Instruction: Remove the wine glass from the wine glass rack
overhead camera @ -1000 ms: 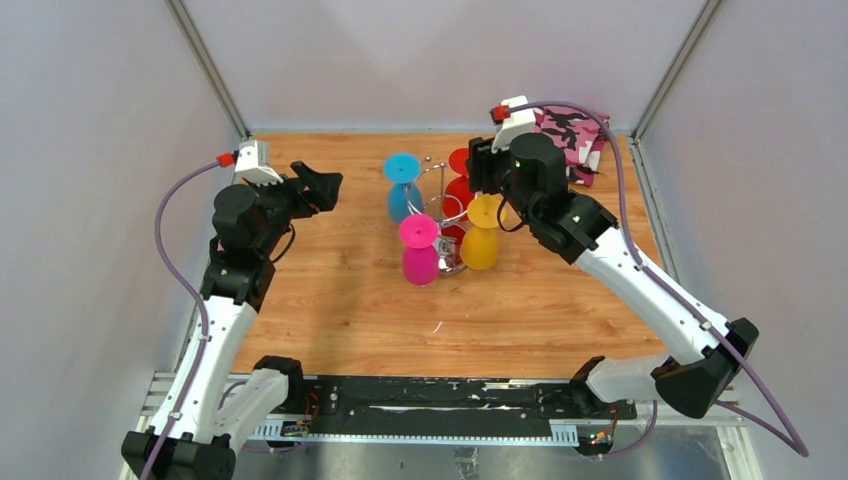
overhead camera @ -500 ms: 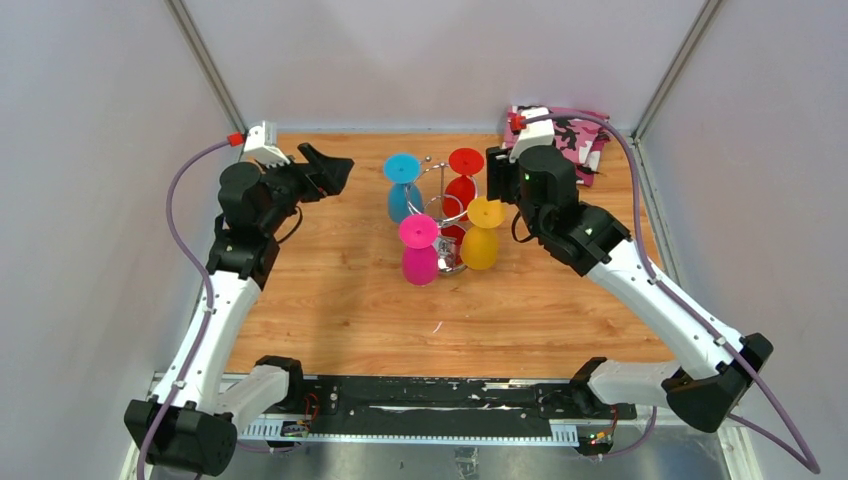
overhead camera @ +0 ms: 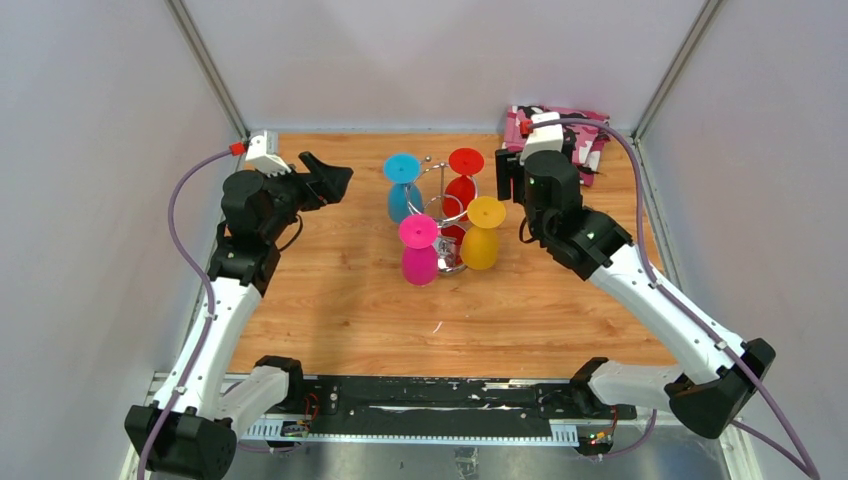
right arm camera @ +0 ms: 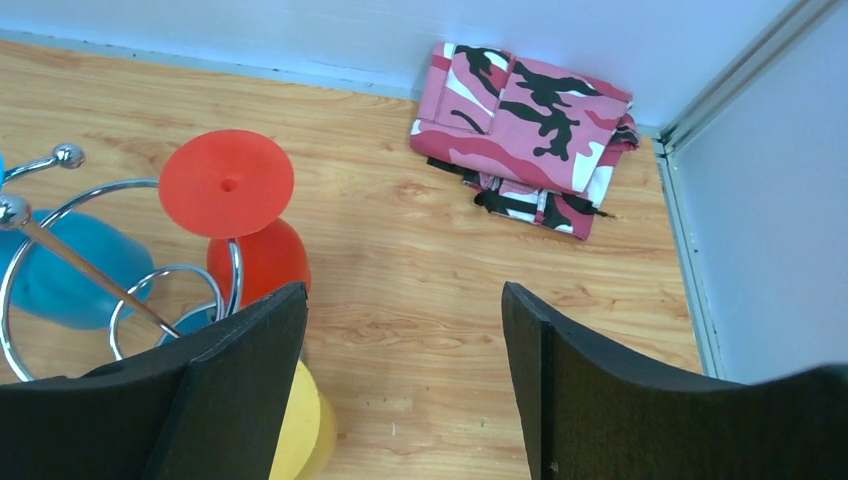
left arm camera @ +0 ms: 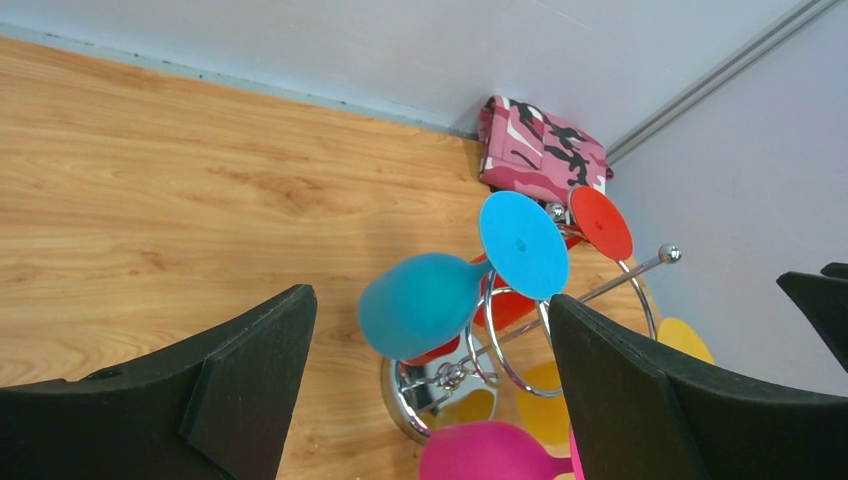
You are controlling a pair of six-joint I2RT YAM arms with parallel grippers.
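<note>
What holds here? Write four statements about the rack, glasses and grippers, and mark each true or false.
1. The pink glass hangs upside down on the wine glass rack. True.
2. The left gripper grips the blue glass. False: it is open, apart from it.
3. A pink camouflage cloth lies by the far right corner. True.
4. The right gripper is shut on the red glass. False: it is open and empty.

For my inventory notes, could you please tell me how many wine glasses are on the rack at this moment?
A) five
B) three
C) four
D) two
C: the blue glass, red glass, pink glass and yellow glass all hang foot-up on the wine glass rack.
</note>
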